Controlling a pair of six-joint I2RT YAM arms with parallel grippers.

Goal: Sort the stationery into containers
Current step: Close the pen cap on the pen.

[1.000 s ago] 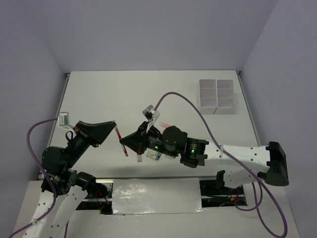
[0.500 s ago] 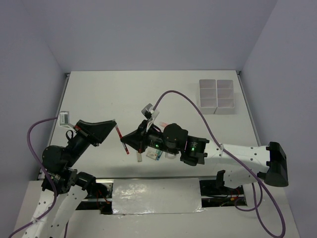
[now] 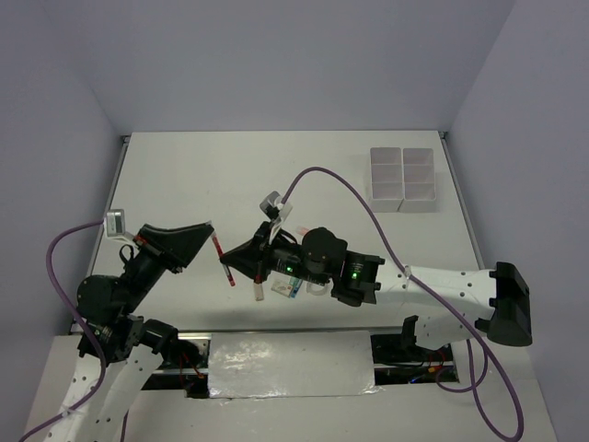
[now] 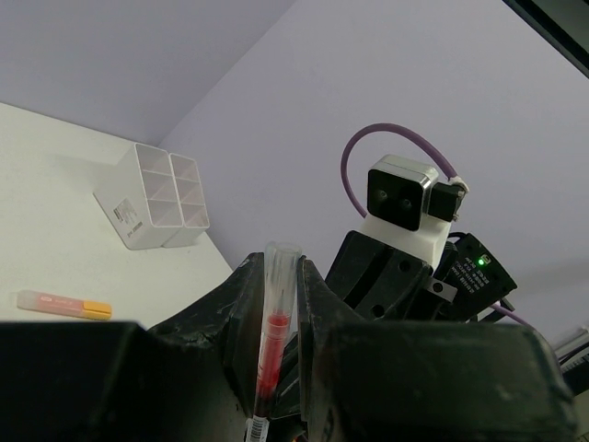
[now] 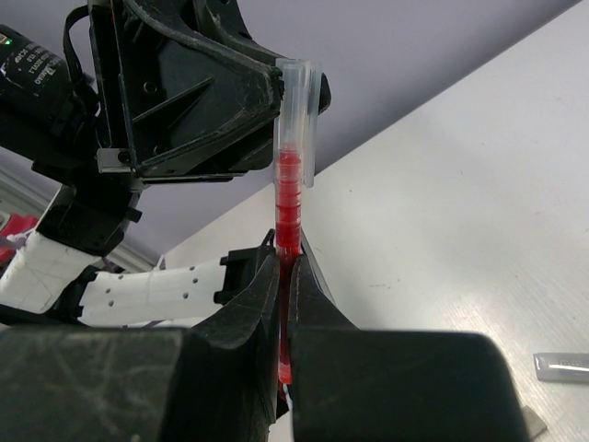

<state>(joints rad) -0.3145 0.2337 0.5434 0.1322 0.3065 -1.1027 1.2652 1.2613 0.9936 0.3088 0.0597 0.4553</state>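
While its clear upper end was clamped in the left gripper (image 4: 277,276), the thin red pen (image 5: 288,198), raised off the table (image 3: 276,166), was also pinched lower down its barrel by the closed right gripper (image 5: 287,262). It was judged light, stiff and slick, best taken on the barrel, since the clear end might be pulled off; the containers (image 3: 402,180) were seen side by side at the far right. Against a second earlier, both grippers and pen had been shifted slightly leftward.
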